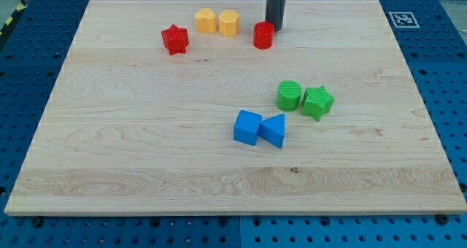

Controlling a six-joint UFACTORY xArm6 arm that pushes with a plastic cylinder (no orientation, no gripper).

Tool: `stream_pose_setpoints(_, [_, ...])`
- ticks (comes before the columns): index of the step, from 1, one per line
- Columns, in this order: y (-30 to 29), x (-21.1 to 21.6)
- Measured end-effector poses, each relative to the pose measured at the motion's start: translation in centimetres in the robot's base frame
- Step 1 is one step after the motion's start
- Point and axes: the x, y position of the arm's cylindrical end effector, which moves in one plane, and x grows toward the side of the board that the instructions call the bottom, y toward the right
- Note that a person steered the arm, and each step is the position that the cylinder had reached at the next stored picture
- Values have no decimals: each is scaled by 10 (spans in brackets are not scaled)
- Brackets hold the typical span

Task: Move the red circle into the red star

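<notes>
Near the desk's top edge, my tip [275, 29] – a bare rod, no pincer – touches the red circle [263, 36]; the red star [175, 39] sits well apart – push unfinished.

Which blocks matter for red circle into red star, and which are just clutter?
In play:
- red circle
- red star, toward the view's left of it
- my tip, touching or nearly touching the circle's upper right

Clutter:
- two yellow blocks
- green circle
- green star
- blue cube
- blue triangle
</notes>
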Motion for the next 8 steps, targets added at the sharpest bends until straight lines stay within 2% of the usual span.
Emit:
stream_pose_setpoints(1, [1,16])
stream_pose_setpoints(3, [50,34])
stream_pose_setpoints(4, [43,41])
stream_pose_setpoints(6, [-13,48])
stream_pose_setpoints(8, [-6,48])
